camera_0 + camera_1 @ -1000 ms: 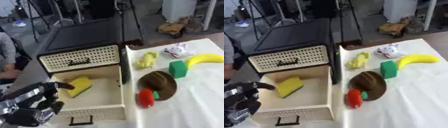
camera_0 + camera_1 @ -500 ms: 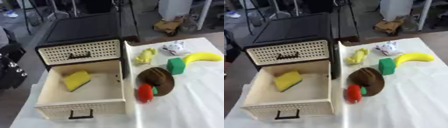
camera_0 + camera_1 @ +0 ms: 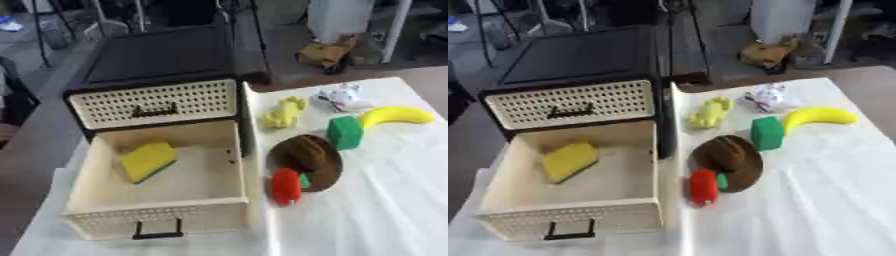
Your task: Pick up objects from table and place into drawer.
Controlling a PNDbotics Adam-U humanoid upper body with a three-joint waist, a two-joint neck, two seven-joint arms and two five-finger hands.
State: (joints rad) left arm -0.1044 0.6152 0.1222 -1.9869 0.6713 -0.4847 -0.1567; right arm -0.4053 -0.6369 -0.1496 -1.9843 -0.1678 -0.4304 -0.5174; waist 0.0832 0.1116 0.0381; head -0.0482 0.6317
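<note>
Inside the open lower drawer (image 3: 157, 200), a yellow sponge (image 3: 147, 160) lies at the rear left. On the white-covered counter (image 3: 385, 210) to the right: banana (image 3: 394, 116), green block (image 3: 346, 132), brown hat (image 3: 306, 161), red pepper (image 3: 285, 186). No hand appears; finger state cannot be told.

A yellow sponge (image 3: 148, 160) lies in the open drawer (image 3: 162, 220); a banana (image 3: 394, 117) lies on the table (image 3: 376, 215).

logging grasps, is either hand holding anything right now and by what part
Nothing is held: neither robot hand shows in either view. The yellow sponge lies loose in the open drawer.
</note>
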